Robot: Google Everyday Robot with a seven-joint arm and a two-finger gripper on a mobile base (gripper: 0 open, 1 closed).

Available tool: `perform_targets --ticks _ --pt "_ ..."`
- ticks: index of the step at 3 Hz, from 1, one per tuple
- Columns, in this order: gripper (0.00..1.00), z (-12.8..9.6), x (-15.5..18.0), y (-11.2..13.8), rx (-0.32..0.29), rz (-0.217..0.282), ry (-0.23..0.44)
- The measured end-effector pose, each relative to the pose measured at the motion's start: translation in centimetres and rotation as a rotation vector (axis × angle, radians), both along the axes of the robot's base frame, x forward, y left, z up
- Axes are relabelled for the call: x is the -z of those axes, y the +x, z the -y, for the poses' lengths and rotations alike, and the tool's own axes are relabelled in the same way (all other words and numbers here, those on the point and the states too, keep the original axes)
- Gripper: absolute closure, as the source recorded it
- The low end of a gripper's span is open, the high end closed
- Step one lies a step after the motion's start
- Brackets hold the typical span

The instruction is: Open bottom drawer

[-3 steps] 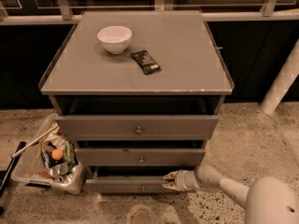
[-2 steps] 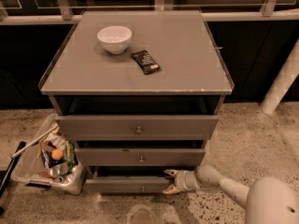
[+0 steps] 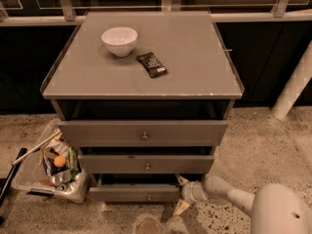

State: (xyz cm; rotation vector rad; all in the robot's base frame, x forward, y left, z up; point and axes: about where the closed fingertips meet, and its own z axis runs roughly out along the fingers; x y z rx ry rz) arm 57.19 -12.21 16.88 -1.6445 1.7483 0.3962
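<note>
The bottom drawer (image 3: 131,193) sits lowest in the grey desk (image 3: 195,77), just above the floor, with a dark gap showing above its front, while the gripper (image 3: 180,194) is at its right end, fingers spread apart, one above and one below.

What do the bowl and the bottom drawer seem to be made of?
Bowl: probably glazed ceramic, white and glossy. Bottom drawer: likely painted wood or laminate, matte grey; its knob looks metal, shiny. The pincer is at the drawer's right end.
</note>
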Motion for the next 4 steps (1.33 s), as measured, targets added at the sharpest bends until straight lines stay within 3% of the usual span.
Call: perform_targets --ticks 1,2,4 --pt "0.0 0.0 0.0 0.0 0.0 0.0 0.0" --pt "0.17 0.0 0.0 0.0 0.0 0.0 0.0" --pt "0.65 -0.04 0.04 -0.09 0.0 -0.001 0.002"
